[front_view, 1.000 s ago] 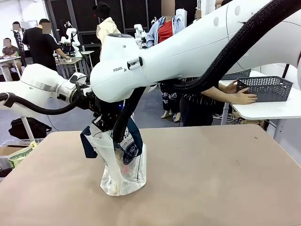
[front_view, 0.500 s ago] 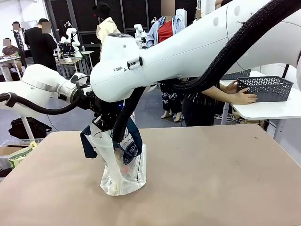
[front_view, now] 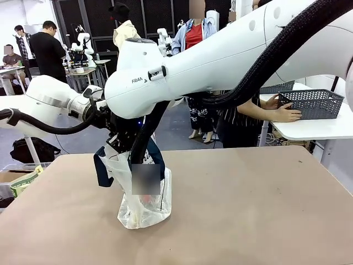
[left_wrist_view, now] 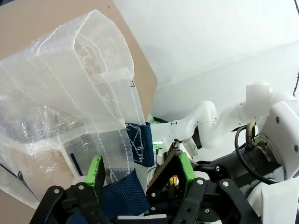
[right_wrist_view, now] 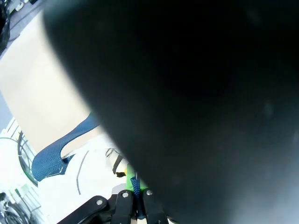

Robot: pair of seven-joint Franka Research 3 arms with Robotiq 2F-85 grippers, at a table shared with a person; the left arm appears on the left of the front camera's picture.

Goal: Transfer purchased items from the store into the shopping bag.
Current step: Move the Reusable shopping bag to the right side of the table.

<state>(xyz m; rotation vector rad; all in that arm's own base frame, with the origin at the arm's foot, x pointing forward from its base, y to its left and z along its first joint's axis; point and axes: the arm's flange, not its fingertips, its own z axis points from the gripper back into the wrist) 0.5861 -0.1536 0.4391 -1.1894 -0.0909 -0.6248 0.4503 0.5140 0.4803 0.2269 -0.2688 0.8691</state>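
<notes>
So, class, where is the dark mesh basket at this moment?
In the front view the basket sits at the far right on a white side table, beyond the brown table, with the person's hand resting against its left end.

One shopping bag (front_view: 144,193), one store (front_view: 310,104), two pincers (left_wrist_view: 140,170) (right_wrist_view: 135,184).

Dark lattice wall (front_view: 165,14) — grey floor (front_view: 182,130)
</notes>
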